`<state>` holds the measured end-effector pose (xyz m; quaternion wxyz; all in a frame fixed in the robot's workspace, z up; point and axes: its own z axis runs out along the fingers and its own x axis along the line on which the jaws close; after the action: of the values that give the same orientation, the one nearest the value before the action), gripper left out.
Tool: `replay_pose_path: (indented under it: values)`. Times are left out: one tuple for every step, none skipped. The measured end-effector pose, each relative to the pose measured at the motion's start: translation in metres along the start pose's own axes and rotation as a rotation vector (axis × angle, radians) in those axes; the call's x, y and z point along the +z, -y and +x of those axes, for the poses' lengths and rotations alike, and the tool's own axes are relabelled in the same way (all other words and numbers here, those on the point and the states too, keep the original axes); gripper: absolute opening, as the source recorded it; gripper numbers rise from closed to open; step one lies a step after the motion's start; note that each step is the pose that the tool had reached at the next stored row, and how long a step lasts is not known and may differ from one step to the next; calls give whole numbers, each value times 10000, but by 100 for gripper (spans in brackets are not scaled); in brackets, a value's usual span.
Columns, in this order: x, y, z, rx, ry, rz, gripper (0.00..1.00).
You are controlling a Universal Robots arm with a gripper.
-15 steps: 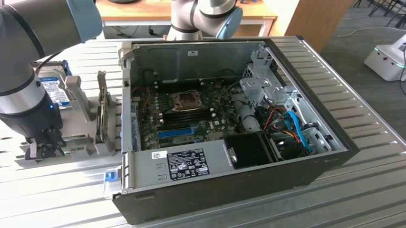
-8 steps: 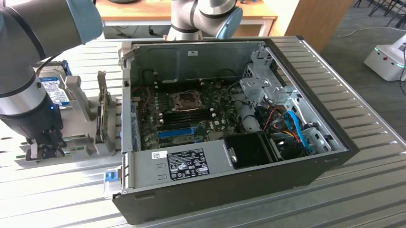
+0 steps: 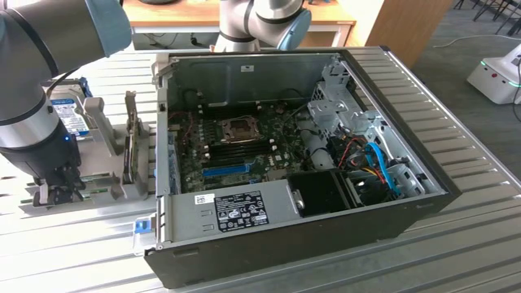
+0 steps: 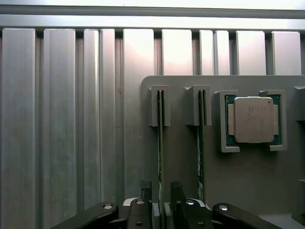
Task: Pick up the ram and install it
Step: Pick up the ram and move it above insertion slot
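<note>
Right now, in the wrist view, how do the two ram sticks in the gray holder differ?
The outer ram stick runs between the fingers of the open hand; the inner ram stick lies outside them. The outer ram stick sits by the gray holder's edge; the inner ram stick sits next to the processor chip. Both are thin green boards standing on edge in their own slots.

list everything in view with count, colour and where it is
ram sticks: 2, green, on edge in holder slots
cpu: 1, silver on green, in a holder pocket beside the ram
holder: 1, grey, on the table
hard drive: 1, silver with blue label, exterior view's left
computer case: 1, black, open, on the table
motherboard: 1, green, inside the case
table: 1, silver, slatted
arms: 2, grey, exterior view's left and behind the case
gripper: 1, black, open, one ram stick between its fingers
</note>
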<state>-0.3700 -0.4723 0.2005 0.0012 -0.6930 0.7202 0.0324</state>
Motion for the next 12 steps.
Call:
replay_pose_path:
  values:
    - [0,0,0,0,1,0,30]
    - [0,0,0,-1,0,0,30]
    - [0,0,0,0,0,0,28]
    - [0,0,0,0,0,0,28]
    - [0,0,0,0,1,0,28]
    - [0,0,0,0,1,0,21]
    - [0,0,0,-1,1,0,21]
    - [0,0,0,-1,1,0,21]
    - [0,0,0,0,1,0,21]
    - [0,0,0,0,1,0,21]
    - [0,0,0,0,1,0,21]
    - [1,1,-4,-1,2,1,21]
